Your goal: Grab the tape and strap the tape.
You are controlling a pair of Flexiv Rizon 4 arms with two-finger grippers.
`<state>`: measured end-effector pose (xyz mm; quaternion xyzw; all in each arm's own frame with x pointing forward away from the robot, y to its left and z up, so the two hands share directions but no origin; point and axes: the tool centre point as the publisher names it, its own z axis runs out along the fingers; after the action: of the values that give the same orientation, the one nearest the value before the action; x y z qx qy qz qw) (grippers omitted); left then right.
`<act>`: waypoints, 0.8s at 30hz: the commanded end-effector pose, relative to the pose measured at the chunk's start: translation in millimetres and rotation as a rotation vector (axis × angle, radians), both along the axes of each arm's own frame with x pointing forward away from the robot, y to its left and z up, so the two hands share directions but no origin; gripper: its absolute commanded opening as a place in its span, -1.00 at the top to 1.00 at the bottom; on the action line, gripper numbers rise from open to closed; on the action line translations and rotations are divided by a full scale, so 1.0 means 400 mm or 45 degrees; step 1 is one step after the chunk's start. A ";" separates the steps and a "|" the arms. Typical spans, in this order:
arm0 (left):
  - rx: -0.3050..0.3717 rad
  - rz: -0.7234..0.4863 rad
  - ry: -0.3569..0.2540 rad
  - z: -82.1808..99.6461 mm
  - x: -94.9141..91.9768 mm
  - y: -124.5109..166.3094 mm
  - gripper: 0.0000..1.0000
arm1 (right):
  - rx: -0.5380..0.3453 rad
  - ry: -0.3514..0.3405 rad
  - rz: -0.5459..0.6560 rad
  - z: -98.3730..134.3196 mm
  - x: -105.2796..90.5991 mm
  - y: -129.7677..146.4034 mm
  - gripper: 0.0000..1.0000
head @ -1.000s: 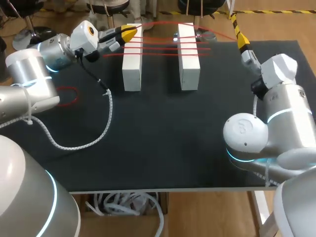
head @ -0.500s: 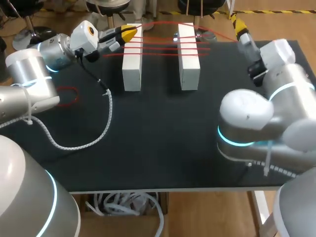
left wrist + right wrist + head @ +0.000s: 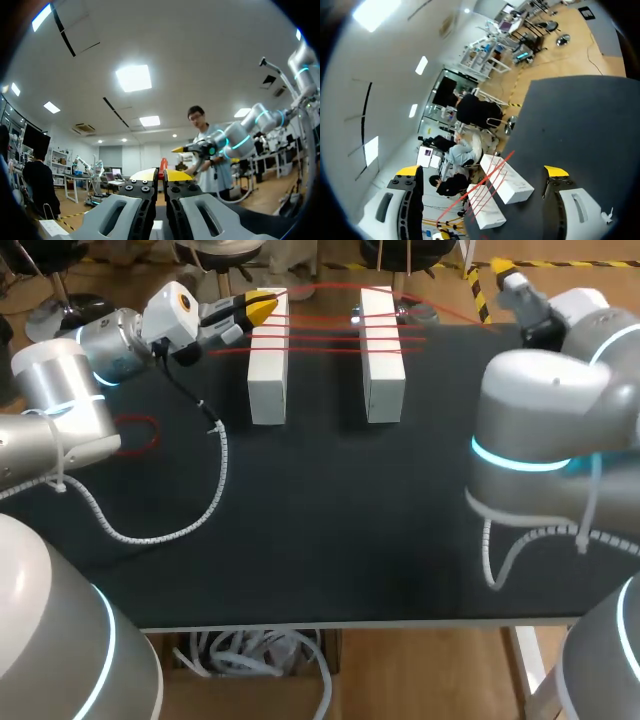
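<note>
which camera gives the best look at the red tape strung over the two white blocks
The head view: the red tape runs in several strands across both white blocks, seen from above. The right wrist view shows it small and slanted. The left wrist view shows only a red sliver.

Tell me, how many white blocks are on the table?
2. One white block stands beside the left gripper; the other to its right, red tape strung across both.

red tape loop [image 3: 145,419] partly hidden behind left arm [image 3: 60,400], right gripper [image 3: 505,270] mostly in view beyond right arm [image 3: 550,390]
</note>
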<state>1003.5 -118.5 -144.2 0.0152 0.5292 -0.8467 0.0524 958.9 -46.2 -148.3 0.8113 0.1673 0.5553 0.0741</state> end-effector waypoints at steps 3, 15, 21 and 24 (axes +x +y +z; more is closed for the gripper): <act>-0.002 0.001 -0.001 -0.002 0.000 0.000 1.00 | 0.357 0.138 0.184 0.024 -0.022 -0.014 -1.00; -0.002 0.001 -0.001 -0.002 0.000 0.000 1.00 | 0.361 -0.428 0.162 -0.002 -0.050 -0.012 -1.00; -0.002 0.001 -0.001 -0.002 0.000 0.000 1.00 | 0.376 -0.521 0.080 -0.014 -0.039 -0.011 -1.00; -0.002 0.001 -0.001 -0.002 0.000 0.000 1.00 | 0.412 -0.519 0.004 -0.015 -0.036 -0.007 -1.00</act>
<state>1003.5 -118.5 -144.2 0.0152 0.5292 -0.8467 0.0525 944.9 -61.5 -144.1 0.8063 0.1160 0.5785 -0.0416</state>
